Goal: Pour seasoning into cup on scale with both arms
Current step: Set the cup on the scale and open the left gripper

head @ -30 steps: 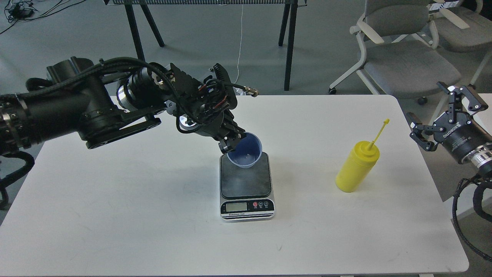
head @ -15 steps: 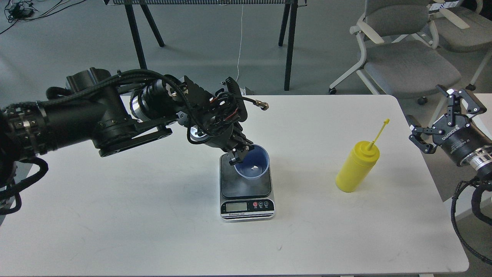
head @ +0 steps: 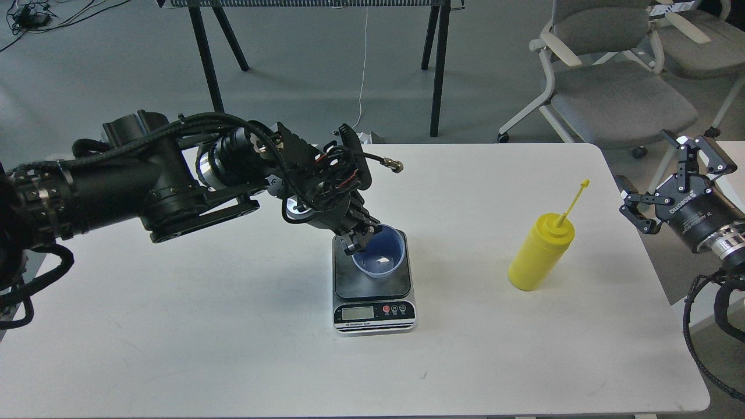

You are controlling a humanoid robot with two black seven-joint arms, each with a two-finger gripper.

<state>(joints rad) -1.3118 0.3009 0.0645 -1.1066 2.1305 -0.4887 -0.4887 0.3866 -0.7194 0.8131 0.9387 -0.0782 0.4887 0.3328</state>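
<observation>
Only one view here, the head cam looking down at a white table (head: 233, 326).

The scale (head: 372, 285) sits about mid-table with its silver front and display facing the camera. The pale blue cup (head: 379, 251) is on the back part of its dark top plate, upright or close to it, mouth open to the camera, with a small pale speck showing in the bottom.

The left arm comes in from the left edge, a big black thing with a silver joint and braided cables looped over it. The left gripper (head: 356, 237) is right on the cup's far-left rim, fingers pinching the wall of the cup, one fingertip looking like it's inside the rim and the other outside. It's dark and foreshortened down there, so the exact contact is hard to make out, but the grip looks closed on the cup.

The yellow squeeze bottle (head: 540, 251) stands upright on the right part of the table, well apart from the scale, with its thin cap strap sticking up and to the right.

The right gripper (head: 663, 174) hangs off the table's right edge, near the bottle but not touching it, claw fingers spread wide with nothing between them. A grey chair (head: 617, 99) sits on the floor behind it.
</observation>
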